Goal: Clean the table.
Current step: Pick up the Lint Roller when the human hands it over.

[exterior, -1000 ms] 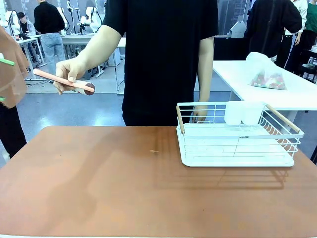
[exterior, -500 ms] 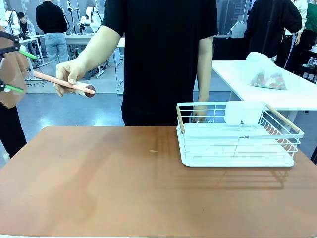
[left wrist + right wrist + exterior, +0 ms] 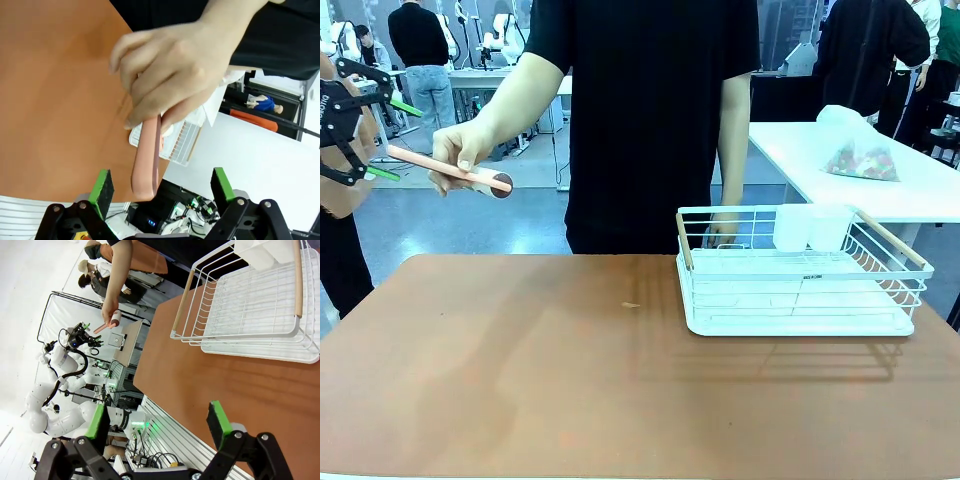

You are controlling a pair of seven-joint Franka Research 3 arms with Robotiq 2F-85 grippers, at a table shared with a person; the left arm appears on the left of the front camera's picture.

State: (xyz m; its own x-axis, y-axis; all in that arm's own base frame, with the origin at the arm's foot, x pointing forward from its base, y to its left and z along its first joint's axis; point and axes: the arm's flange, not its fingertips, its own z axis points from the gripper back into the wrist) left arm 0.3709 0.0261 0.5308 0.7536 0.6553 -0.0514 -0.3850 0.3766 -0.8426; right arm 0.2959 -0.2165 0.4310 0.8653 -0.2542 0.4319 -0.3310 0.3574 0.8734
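The reddish-brown table [image 3: 570, 380] has a small crumb [image 3: 631, 305] near its middle. A person's hand [image 3: 460, 150] holds a pink-handled tool [image 3: 450, 166] with a dark round head, out over the far left corner. My left gripper [image 3: 398, 140] is open at the free end of the handle. In the left wrist view the pink handle [image 3: 146, 160] points down between the green pads [image 3: 102, 187], touching neither, with the gripper [image 3: 161, 185] open below the hand [image 3: 175, 75]. My right gripper [image 3: 156, 420] is open above the table [image 3: 210, 385], holding nothing.
A white wire dish rack [image 3: 800, 270] with wooden handles stands on the table's right far part, seen too as the rack [image 3: 260, 305] in the right wrist view. A smaller white table [image 3: 880, 170] with a bag stands behind right. The person stands at the far edge.
My left gripper has come in from the left edge toward the end of the pink handle. The person's hand and the tool have stayed nearly still.
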